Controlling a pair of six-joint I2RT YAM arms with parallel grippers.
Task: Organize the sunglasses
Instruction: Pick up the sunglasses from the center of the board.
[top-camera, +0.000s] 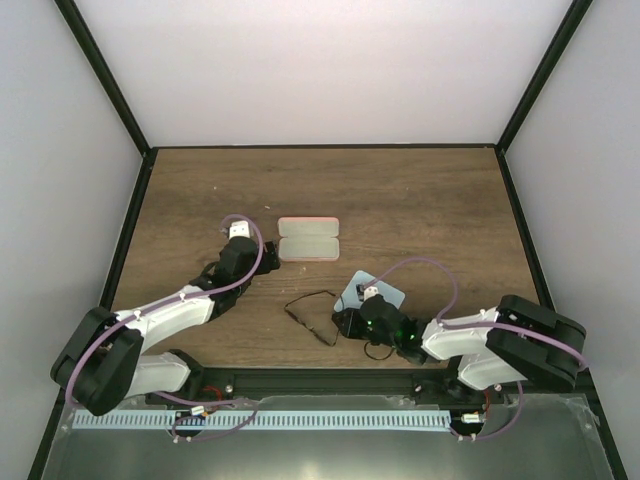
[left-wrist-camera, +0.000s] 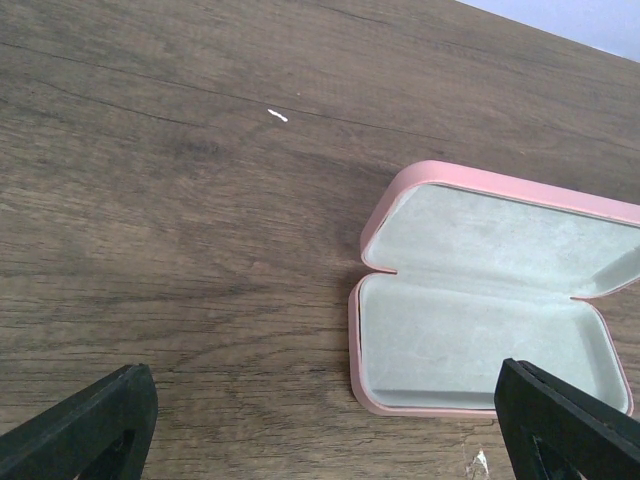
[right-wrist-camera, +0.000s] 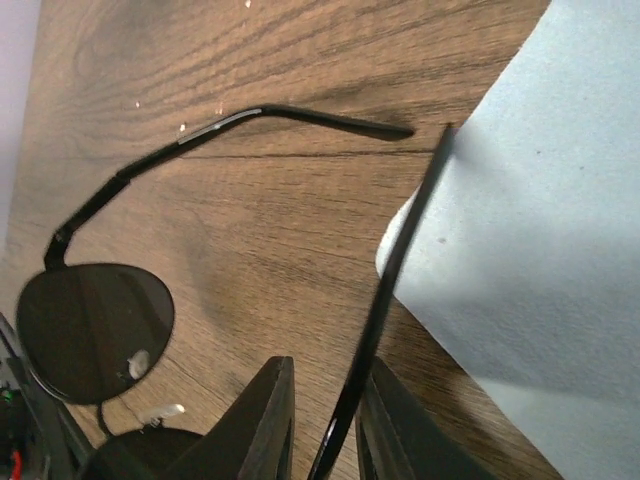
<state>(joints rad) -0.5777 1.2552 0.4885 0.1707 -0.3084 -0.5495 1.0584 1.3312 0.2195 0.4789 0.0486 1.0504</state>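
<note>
Matte wood-grain desk (left-wrist-camera: 180, 220), pink case (left-wrist-camera: 480, 185) with a soft felt-looking lining, glossy dark-lensed sunglasses (right-wrist-camera: 95, 330), smooth light blue cloth (right-wrist-camera: 540, 220).

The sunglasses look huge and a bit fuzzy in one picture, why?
Right wrist view: the camera sits very close, so the sunglasses loom large, and the claw on one temple arm blurs. Top view: they look small and sharp. Left wrist view: the pink case is evenly lit, no glare.

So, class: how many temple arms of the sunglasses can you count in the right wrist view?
2. One temple arm stretches free above the wood, from the lens hinge toward the blue cloth. The other temple arm runs between the right gripper fingers, its tip over the cloth's edge.
</note>
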